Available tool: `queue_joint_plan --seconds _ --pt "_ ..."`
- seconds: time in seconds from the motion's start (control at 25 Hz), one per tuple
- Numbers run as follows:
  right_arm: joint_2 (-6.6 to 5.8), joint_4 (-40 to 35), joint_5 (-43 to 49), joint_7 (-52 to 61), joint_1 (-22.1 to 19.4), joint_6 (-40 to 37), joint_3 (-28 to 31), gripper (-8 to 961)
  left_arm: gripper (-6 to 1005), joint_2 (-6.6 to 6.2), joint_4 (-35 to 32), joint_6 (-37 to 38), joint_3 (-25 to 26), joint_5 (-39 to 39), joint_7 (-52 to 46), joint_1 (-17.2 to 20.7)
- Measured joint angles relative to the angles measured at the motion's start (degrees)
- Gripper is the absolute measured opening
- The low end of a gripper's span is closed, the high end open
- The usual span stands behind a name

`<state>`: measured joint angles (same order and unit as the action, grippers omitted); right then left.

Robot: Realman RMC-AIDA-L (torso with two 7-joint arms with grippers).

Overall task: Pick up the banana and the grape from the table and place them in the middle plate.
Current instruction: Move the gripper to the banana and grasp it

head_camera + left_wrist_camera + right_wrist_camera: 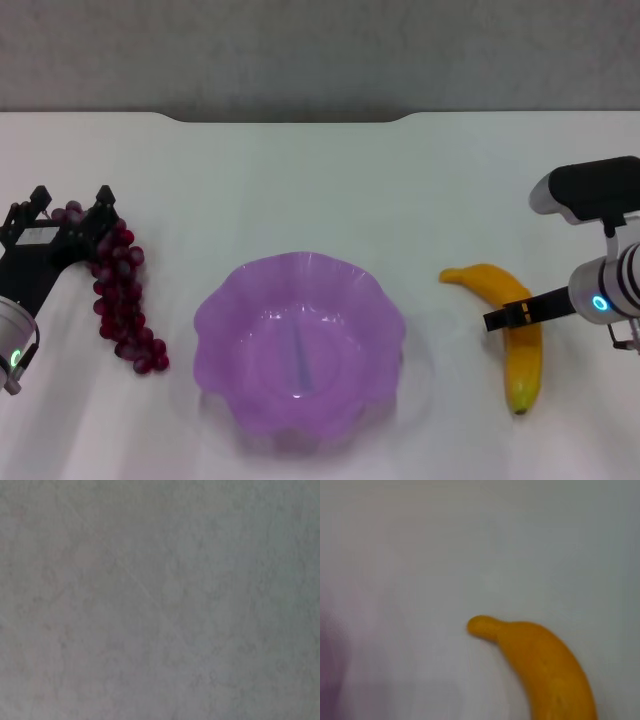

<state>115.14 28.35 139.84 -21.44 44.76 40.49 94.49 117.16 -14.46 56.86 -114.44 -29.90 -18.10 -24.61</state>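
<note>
The grape (122,290) is a long dark red bunch lying on the white table (300,170) at the left. My left gripper (72,200) is open, and it is held high above the table with nothing between its two black fingers. The purple scalloped middle plate (212,312) stands at the centre with nothing in it. To its right lies the banana (522,352), also close up in the right wrist view as the banana (545,665). My right gripper (503,318) reaches in from the right across the banana's middle. The left wrist view is only a blurred grey surface.
The table's far edge has a notch (290,118) with a grey wall behind it. Bare tabletop lies between the plate and each fruit and along the back.
</note>
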Motion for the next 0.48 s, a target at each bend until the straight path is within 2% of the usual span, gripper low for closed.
queue_joint_plan --seconds 0.12,0.48 --pt "0.00 0.11 -0.05 0.04 0.00 -0.22 -0.08 694 881 0.00 0.00 0.00 0.00 0.00 0.05 0.00" --pt "-0.01 0.33 -0.11 0.04 -0.27 -0.57 -0.58 552 881 0.00 0.14 0.01 0.02 0.03 -0.01 0.08"
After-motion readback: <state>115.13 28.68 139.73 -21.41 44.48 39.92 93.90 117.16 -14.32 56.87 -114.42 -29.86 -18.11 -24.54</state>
